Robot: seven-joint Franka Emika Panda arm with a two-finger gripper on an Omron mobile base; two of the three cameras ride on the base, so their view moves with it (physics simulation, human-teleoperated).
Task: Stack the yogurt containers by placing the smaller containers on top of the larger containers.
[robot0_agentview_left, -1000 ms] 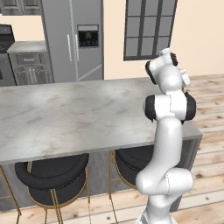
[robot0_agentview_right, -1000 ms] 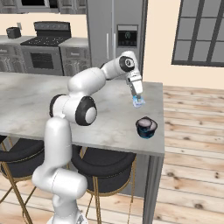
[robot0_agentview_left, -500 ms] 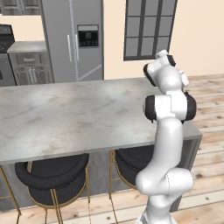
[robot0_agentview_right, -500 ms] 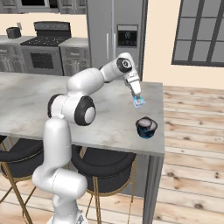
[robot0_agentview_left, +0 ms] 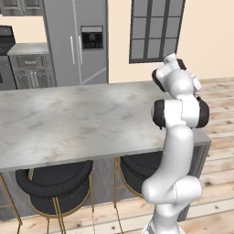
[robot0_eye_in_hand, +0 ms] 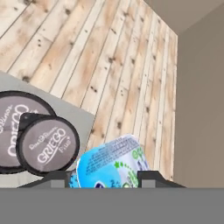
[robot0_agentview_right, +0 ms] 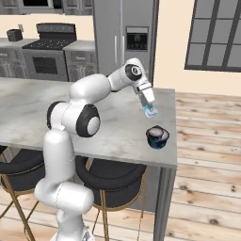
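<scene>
Two fingers of my gripper [robot0_agentview_right: 150, 112] clasp the small translucent light-blue plastic cup [robot0_agentview_right: 151, 113], its print unreadable. Nearby on the grey marbled counter [robot0_agentview_right: 108, 127] sits the squat dark round cup [robot0_agentview_right: 157, 137], lid lettered "GRIEGO".

Arm reaching fwd; tool [robot0_agentview_right: 150, 111] angled down

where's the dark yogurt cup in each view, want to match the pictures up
Left base view: I can't make it out; the arm stands in front of the counter's right end.
Right base view: dark yogurt cup stands near the counter's right front corner, below and right of the gripper.
Hand view: dark yogurt cup lies at the left, beside the light-blue cup.
Shared landmark: the grey marble counter.
</scene>
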